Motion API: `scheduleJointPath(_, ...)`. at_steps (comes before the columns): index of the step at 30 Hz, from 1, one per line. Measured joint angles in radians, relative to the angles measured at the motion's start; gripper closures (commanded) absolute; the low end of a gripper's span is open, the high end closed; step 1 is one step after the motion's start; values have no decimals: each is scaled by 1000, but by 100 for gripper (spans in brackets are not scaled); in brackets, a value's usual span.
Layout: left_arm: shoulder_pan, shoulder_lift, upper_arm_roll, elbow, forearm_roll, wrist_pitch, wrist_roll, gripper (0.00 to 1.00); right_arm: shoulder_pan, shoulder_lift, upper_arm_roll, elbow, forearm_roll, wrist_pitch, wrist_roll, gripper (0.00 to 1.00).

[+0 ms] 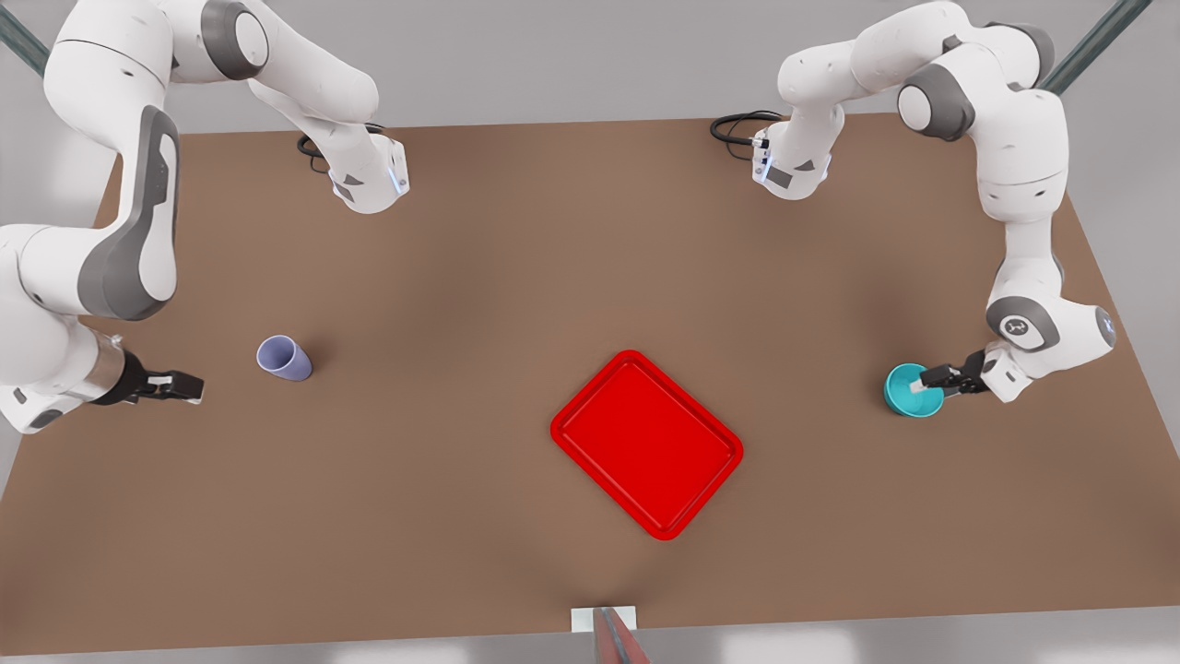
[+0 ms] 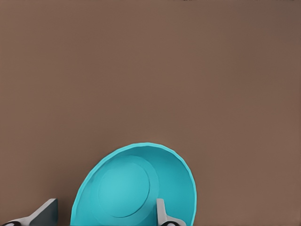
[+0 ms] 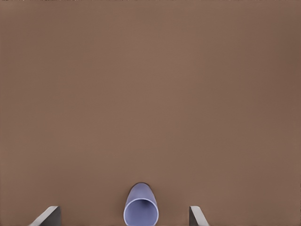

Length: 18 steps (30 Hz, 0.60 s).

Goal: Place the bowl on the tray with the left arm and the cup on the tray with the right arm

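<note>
A plain brown tabletop [image 1: 516,277] fills the scene — matte, evenly lit; beyond its far edge, pale grey floor [image 1: 572,55].

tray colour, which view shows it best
Bright red tray, plain, clearest in the front view.

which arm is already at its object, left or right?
The left gripper, at the front view's right: one finger sits inside the teal bowl, the other outside its rim. The right gripper is open, short of the lavender cup.

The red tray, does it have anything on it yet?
No, the red tray is bare; the cup and the bowl both sit on the table.
</note>
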Motion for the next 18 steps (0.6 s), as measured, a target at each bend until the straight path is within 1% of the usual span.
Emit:
scheduleJointPath(1, 0, 0, 0, 0, -8, 0, -1, 1, 0, 1, 0, 1, 0, 0, 1, 0)
scheduleJointPath(2, 0, 0, 0, 0, -13, 0, -2, 16, 1, 2, 0, 0, 0, 0, -1, 0)
scheduleJointPath(3, 0, 2, 0, 0, -18, 0, -5, 45, 2, 6, 0, 1, 0, 0, -1, 0)
scheduleJointPath(4, 0, 5, 0, 0, -21, 0, -5, 51, -1, 6, 0, 1, 1, 0, 1, 0)
scheduleJointPath(18, -12, 27, 0, 0, -31, 15, -7, 52, 2, 12, 0, 2, 2, 0, 7, 0)
